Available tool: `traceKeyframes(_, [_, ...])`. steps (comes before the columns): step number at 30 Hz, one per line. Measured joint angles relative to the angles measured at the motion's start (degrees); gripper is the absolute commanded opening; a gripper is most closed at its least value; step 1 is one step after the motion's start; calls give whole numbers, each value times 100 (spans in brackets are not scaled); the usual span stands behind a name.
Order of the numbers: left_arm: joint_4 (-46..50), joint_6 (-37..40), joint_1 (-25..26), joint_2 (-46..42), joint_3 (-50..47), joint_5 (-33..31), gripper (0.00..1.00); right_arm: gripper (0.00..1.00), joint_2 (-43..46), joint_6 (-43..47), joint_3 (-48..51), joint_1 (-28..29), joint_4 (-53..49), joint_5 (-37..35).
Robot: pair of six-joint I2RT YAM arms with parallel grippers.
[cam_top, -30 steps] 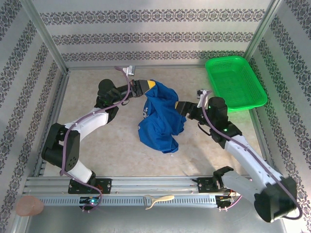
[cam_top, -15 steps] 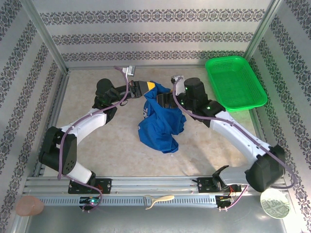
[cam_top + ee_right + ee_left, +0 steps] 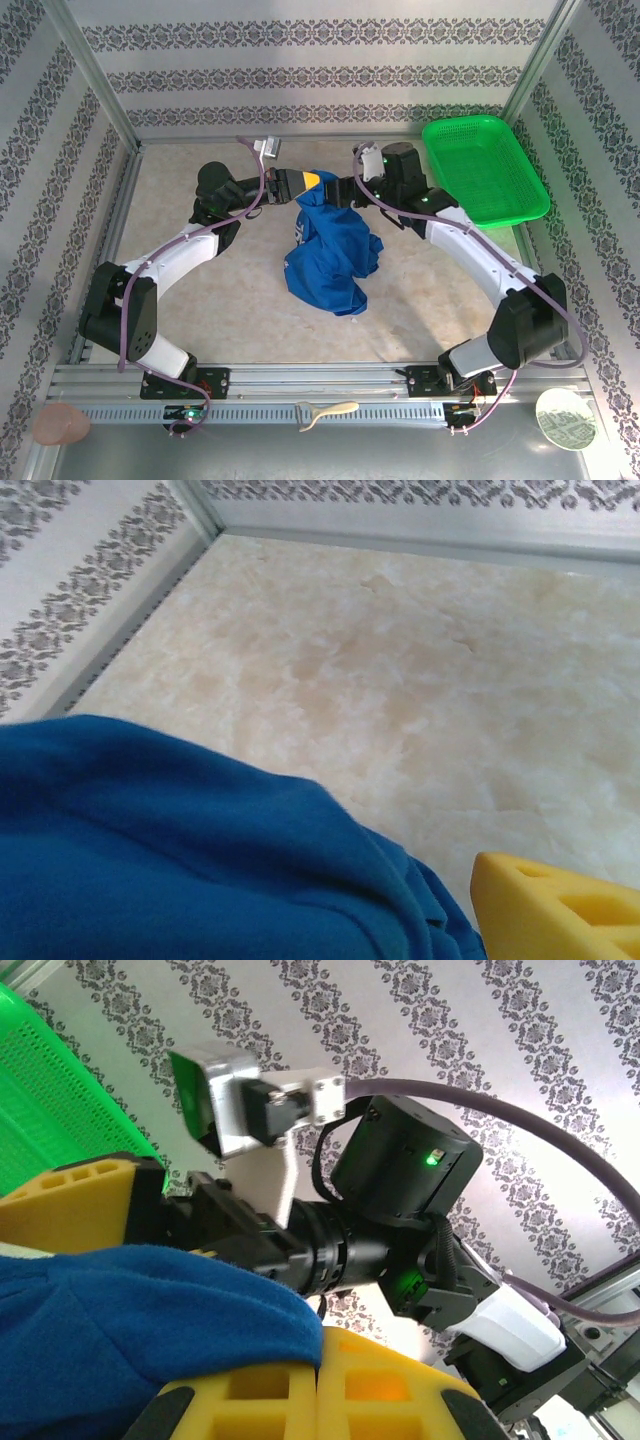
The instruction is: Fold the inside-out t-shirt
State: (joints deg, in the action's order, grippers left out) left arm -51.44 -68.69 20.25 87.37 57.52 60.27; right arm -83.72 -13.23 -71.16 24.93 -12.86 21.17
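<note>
Beige tabletop (image 3: 200,290), left claw (image 3: 317,180) clamped on t-shirt (image 3: 330,250), right claw (image 3: 340,191) beside it, opening unclear

T-shirt (image 3: 330,250) central, left gripper (image 3: 312,181) at its far edge, right gripper (image 3: 343,191) just right of that, basket (image 3: 485,172) far right

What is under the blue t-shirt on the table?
The t-shirt hangs from the left gripper, which pinches its top edge, and its lower part bunches on the beige table. Tabletop shows all around it; the patch beneath the cloth is covered, so unseen.
</note>
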Motion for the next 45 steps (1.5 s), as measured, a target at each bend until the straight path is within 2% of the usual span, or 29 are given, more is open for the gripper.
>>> traceKeyframes(2, [-39, -68, 0, 7, 15, 57, 0, 74, 22, 22, -37, -9, 2, 264])
traceKeyframes(4, [-87, -129, 0, 37, 66, 90, 0, 65, -68, 37, -122, -2, 20, 551])
traceKeyframes(5, [-114, -151, 0, 70, 109, 103, 0, 58, -160, 35, -190, 0, 39, 702])
traceKeyframes(7, [-144, -192, 0, 140, 203, 103, 0, 38, -369, 20, -275, 7, 122, 931])
traceKeyframes(9, [-160, -232, -2, 216, 306, 122, 0, 8, -619, -70, -284, -9, 247, 1185])
traceKeyframes(10, [-173, -245, -9, 258, 348, 127, 0, 0, -704, -144, -282, -15, 271, 1266])
traceKeyframes(15, [37, -133, -317, 483, 446, 136, 0, 0, -647, -737, 136, -280, 824, 1849])
traceKeyframes(20, [1633, 968, -754, 522, 555, -310, 0, 0, 76, -1801, 841, -533, 1897, 2487])
traceKeyframes(24, [2754, 1904, -619, 732, 962, -667, 0, 0, 446, -2920, 1141, -479, 3257, 2933])
traceKeyframes(28, [3296, 2509, -356, 946, 1370, -883, 0, 0, 435, -3980, 1510, -496, 4660, 2863])
traceKeyframes(32, [3766, 3001, -26, 1010, 1399, -1097, 9, 0, 72, -5007, 1655, -533, 6102, 2741])
traceKeyframes(36, [4229, 3386, 227, 1049, 1270, -1311, 28, 0, -459, -5934, 1659, -566, 7517, 2643])
traceKeyframes(41, [4610, 3580, 184, 935, 669, -1609, 53, 0, -509, -6365, 1679, -708, 8345, 2625])
traceKeyframes(45, [4931, 3593, -17, 166, 291, -1908, 63, 0, -428, -6439, 1974, -914, 8559, 2627])
